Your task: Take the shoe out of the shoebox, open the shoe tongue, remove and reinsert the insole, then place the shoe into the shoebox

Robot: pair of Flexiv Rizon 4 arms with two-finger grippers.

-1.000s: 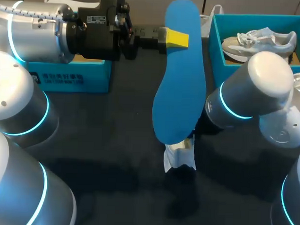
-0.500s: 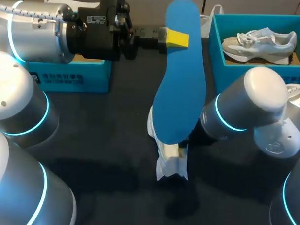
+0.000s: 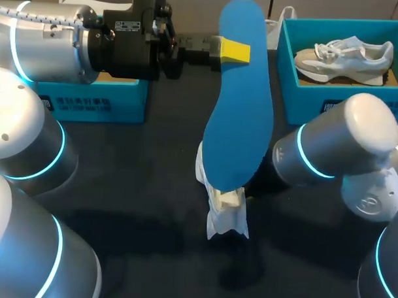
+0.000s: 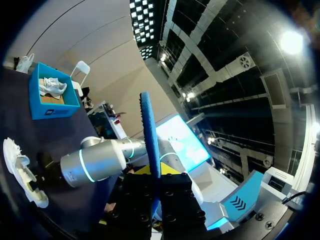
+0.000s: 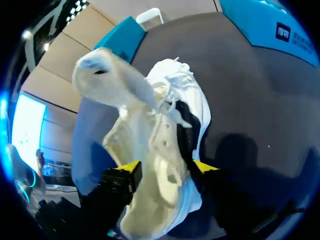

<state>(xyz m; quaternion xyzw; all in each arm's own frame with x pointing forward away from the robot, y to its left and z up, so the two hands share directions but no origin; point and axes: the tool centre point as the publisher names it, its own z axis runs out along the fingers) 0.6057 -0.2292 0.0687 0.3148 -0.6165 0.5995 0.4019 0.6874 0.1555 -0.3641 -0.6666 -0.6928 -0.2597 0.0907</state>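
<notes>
My left gripper (image 3: 232,51) is shut on the blue insole (image 3: 238,111) and holds it up above the table's middle. In the left wrist view the insole (image 4: 149,130) stands edge-on between the fingers of that gripper (image 4: 152,172). The white shoe (image 3: 223,205) lies on the dark table, partly hidden behind the insole. In the right wrist view my right gripper (image 5: 164,167) is open, its yellow tips standing either side of the shoe (image 5: 165,125), whose tongue is pulled up. In the head view the insole hides the fingers of my right gripper.
A teal shoebox (image 3: 289,93) at the back right holds a second white shoe (image 3: 346,53). Another teal box (image 3: 89,103) sits at the back left under my left arm. Bare dark tabletop (image 3: 152,186) stretches in front of it.
The shoe shifted left and settled lower on the table. My right arm first dipped towards it, then drew back to the right. The left arm and the insole stayed still.
</notes>
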